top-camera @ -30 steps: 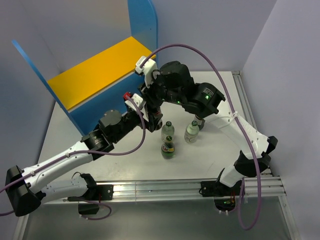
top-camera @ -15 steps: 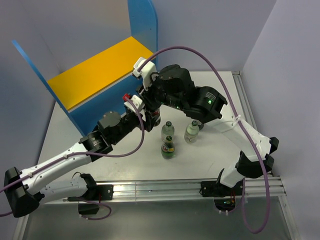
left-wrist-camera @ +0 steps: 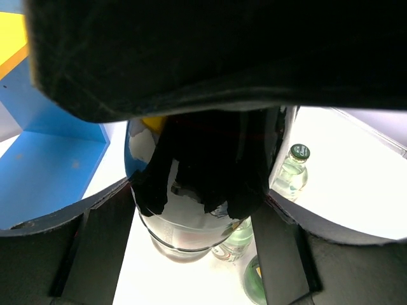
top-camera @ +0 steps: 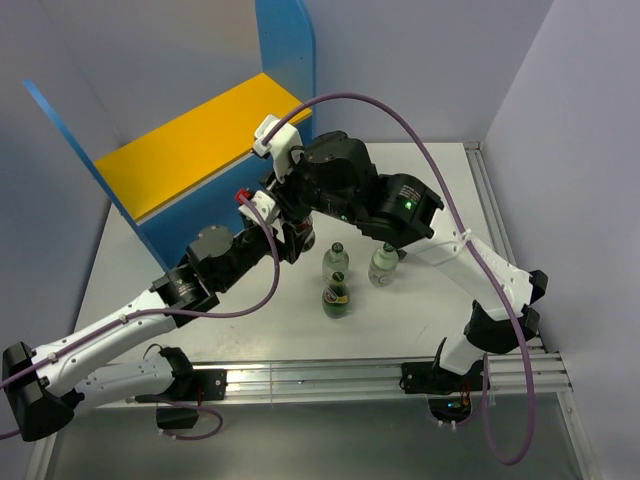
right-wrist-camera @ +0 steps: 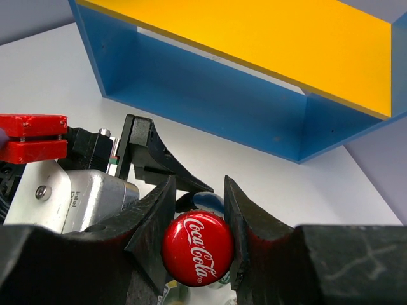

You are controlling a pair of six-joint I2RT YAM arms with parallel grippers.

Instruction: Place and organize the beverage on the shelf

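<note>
Only right wrist view shows red cap [right-wrist-camera: 196,249] between jaws

Right wrist view: only the red cap of the cola bottle [right-wrist-camera: 197,257] shows, its body lost below the jaws. From above, it's buried where the left arm [top-camera: 130,320] and right arm [top-camera: 470,255] meet. Left wrist view: a blurred dark mass [left-wrist-camera: 222,51] blots out its top, a clear bottle [left-wrist-camera: 236,236] peeks from behind, and a green bottle [left-wrist-camera: 254,287] is cut off by the bottom edge.
</note>
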